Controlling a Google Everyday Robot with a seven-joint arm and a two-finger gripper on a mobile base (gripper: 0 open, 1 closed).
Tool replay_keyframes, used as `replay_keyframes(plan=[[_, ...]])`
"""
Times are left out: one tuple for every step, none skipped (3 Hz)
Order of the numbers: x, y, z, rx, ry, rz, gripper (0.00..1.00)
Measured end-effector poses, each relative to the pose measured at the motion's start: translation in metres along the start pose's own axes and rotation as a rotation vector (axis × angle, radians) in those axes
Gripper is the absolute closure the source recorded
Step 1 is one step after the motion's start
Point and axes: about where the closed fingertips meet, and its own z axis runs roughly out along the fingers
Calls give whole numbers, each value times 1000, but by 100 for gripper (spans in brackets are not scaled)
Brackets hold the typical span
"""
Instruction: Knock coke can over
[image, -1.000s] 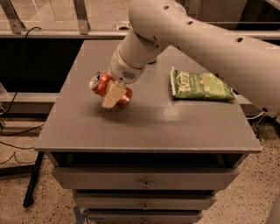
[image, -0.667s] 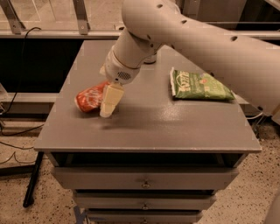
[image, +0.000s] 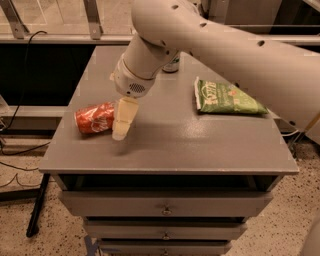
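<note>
On top of the grey table (image: 190, 145), in our 1 camera view, we see the coke can (image: 95, 118) lying flat on its side. It is red with white writing. It sits near the left edge of the table, with its long side pointing left and right.

Our gripper (image: 122, 122) hangs down right at the can's right end. It looks like it is touching the can or just beside it. We cannot tell if the gripper is wide or narrow, because we only see it from 1 side. It is not holding anything that we can see. Our big white arm (image: 210, 35) reaches over the table from the right.

Well apart from the can, on the right side of the table, lies a green chip bag (image: 225, 97). Behind the arm, at the back of the table, we see a bit of a green-and-white can (image: 172, 65). Under the table top there are drawers (image: 165, 205).

We think the job looks done, since the can is down. The step now is to move away nicely. To do that well, we should lift the gripper up and back to the right, slow and gentle. A can on its side can roll, and the left edge is close. So we should not push it any more to the left, and we should not bump it on our way up.
</note>
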Motion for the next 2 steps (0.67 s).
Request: replay_keyframes(plan=[[13,-2,-6,9,-22,35,0],[45,-10,-27,51,-92,109,0]])
